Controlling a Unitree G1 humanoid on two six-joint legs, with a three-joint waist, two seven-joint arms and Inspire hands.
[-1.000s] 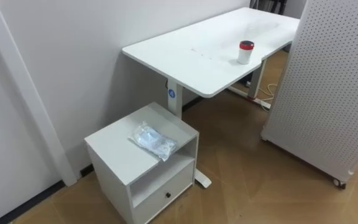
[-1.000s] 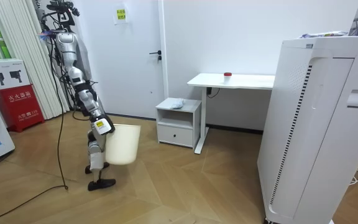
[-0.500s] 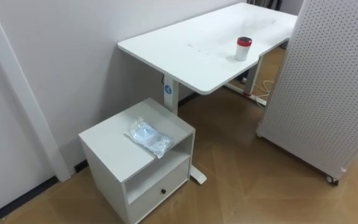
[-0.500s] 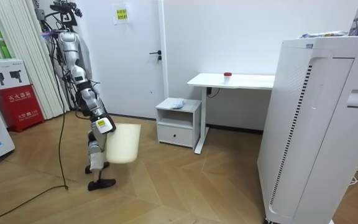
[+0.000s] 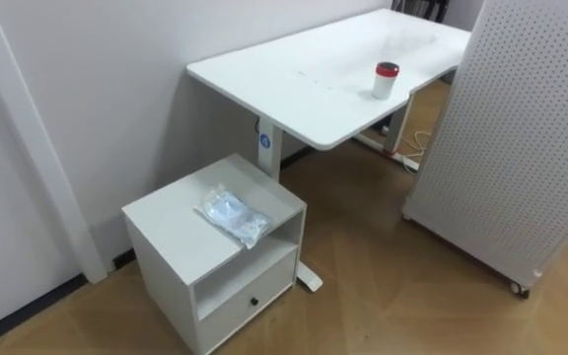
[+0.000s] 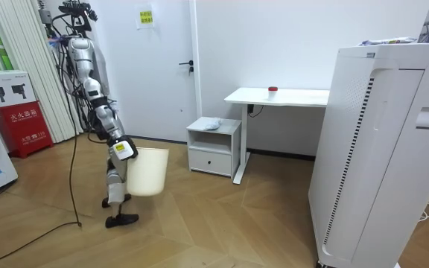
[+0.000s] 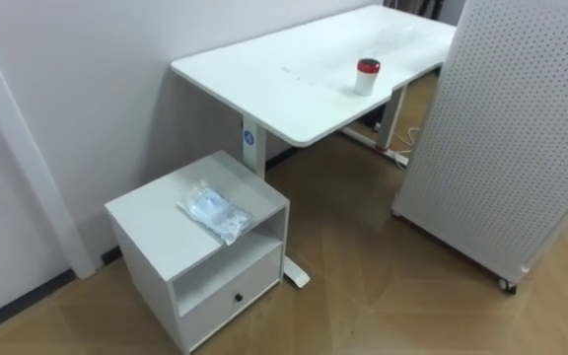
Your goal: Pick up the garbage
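Note:
A crumpled clear plastic bag point(image 5: 231, 216) lies on top of a low white cabinet point(image 5: 166, 232) that stands against the wall beside a white desk point(image 5: 304, 84). A small white cup with a red lid point(image 5: 385, 81) stands on the desk near its right edge. In the room view I stand a few steps off from the cabinet point(image 6: 214, 145), toward the room view's left, facing it. A white bin point(image 6: 147, 172) hangs at my front, with my right hand point(image 6: 122, 150) at its rim.
A tall white perforated panel on castors point(image 5: 521, 138) stands right of the desk, with wooden floor between it and the cabinet. A cable point(image 5: 417, 158) lies on the floor under the desk. A big white unit point(image 6: 382, 149) stands at the room view's right, a door point(image 6: 166, 67) to my left.
The eye view has shifted a little, so the cabinet and desk sit further left in the picture; the camera moved. The bag, cup and bin have stayed put.

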